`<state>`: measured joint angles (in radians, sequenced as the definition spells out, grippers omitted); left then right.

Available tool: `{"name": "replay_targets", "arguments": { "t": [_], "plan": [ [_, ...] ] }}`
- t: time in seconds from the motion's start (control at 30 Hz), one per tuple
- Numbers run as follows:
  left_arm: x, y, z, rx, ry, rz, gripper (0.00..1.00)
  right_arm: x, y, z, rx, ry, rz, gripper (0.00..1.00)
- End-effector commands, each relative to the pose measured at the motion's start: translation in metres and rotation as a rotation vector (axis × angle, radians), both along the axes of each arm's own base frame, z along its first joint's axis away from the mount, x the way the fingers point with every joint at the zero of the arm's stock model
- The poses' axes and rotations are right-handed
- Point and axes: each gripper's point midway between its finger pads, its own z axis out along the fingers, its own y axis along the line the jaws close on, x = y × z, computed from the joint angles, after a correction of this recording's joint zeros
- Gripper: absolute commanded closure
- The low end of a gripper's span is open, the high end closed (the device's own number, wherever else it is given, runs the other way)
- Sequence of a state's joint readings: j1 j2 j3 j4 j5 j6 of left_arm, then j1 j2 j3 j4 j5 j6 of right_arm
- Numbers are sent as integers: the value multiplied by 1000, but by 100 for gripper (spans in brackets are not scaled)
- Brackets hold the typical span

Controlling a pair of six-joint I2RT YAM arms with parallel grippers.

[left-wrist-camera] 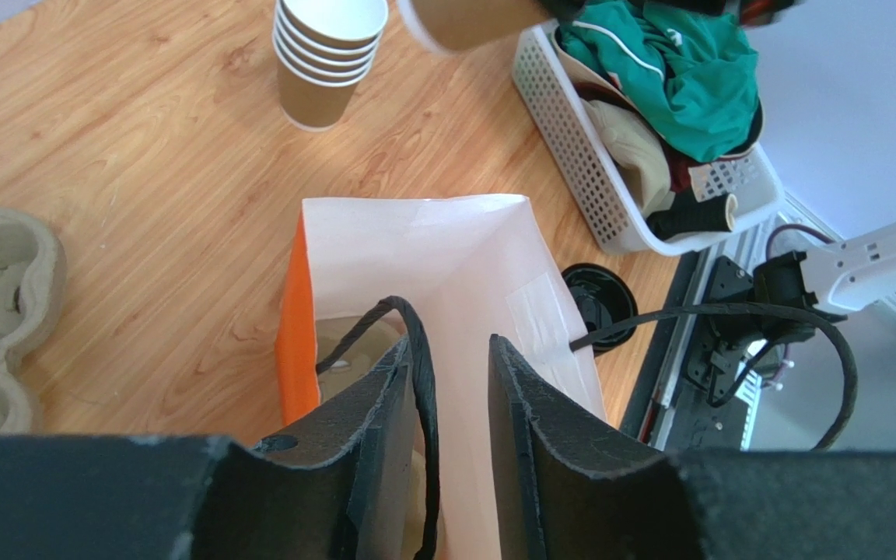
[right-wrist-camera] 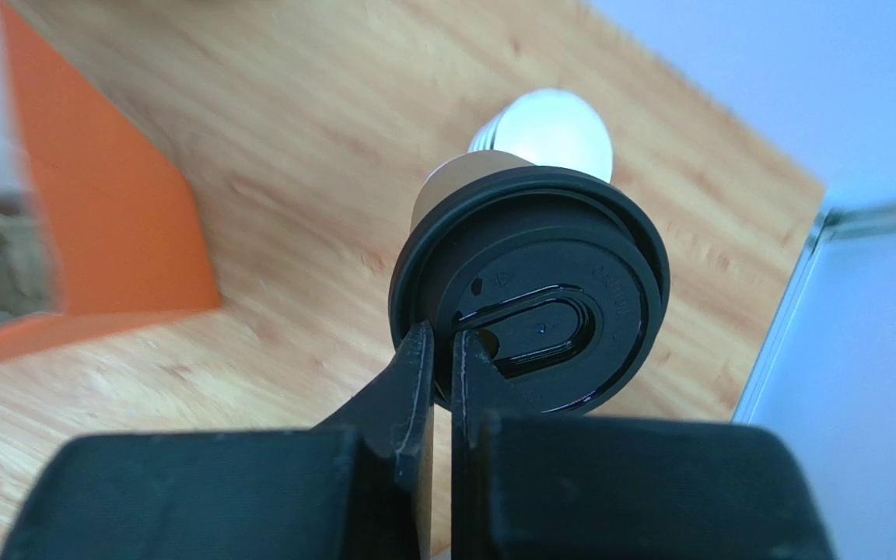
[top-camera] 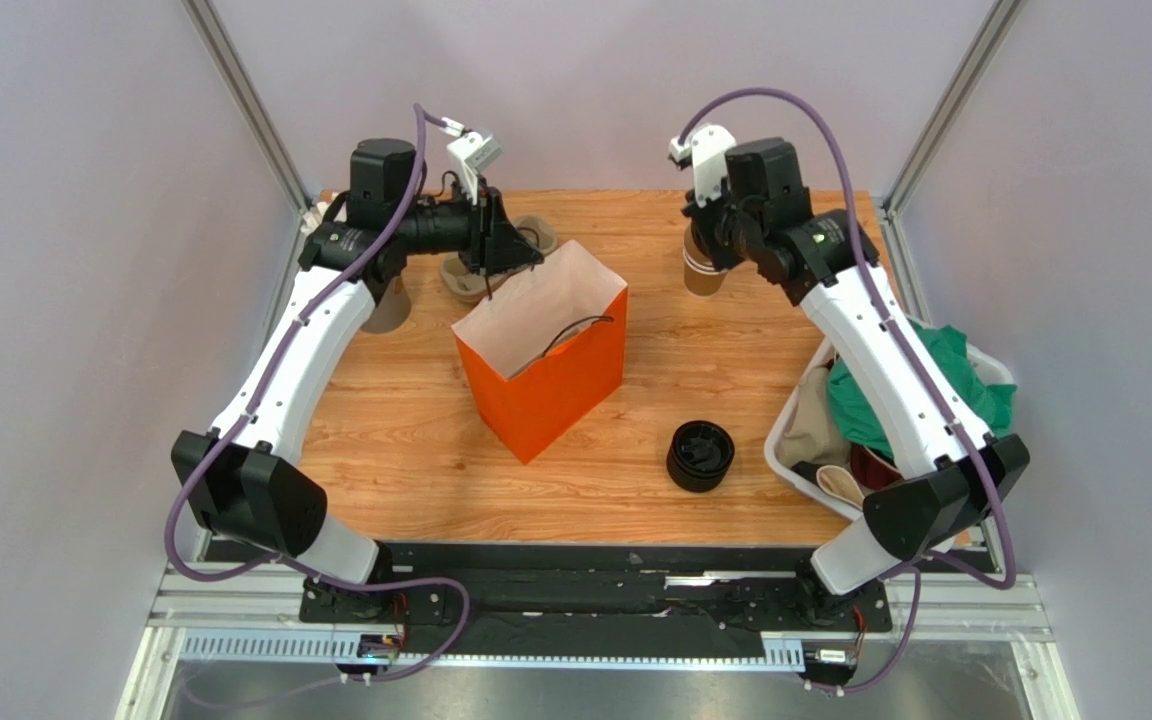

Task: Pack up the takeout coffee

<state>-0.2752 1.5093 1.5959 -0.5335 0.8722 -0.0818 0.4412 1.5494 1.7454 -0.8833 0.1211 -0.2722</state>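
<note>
I see the coffee (right-wrist-camera: 455, 189) held off the table, beyond and to the right of the bag (top-camera: 545, 375), with my right claw (right-wrist-camera: 441, 350) pinched tight on its lid (right-wrist-camera: 558, 251). A cup stack (left-wrist-camera: 324, 58) stands near it. My left claw (left-wrist-camera: 450, 356) sits at the bag's top rim, fingers apart.
</note>
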Motion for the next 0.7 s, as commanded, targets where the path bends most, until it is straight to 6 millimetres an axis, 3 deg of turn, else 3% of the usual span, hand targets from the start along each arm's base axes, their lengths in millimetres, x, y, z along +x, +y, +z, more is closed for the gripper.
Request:
{"name": "replay_targets", "arguments": {
  "t": [0.0, 0.1, 0.23, 0.33, 0.47, 0.67],
  "plan": [
    [-3, 5, 18, 0, -90, 33, 62, -27, 26, 101, 116, -181, 103, 100],
    [-1, 8, 18, 8, -96, 66, 60, -42, 49, 122, 163, -187, 179, 100],
    [4, 16, 19, 25, -104, 128, 59, -69, 93, 133, 278, -147, 323, 100],
    [7, 25, 23, 29, -110, 178, 59, -83, 120, 128, 299, -111, 396, 100],
    [8, 37, 32, 10, -126, 223, 58, -92, 153, 103, 262, -44, 457, 100],
    [7, 42, 32, -2, -128, 236, 58, -94, 180, 73, 227, 33, 493, 100]
  ]
}}
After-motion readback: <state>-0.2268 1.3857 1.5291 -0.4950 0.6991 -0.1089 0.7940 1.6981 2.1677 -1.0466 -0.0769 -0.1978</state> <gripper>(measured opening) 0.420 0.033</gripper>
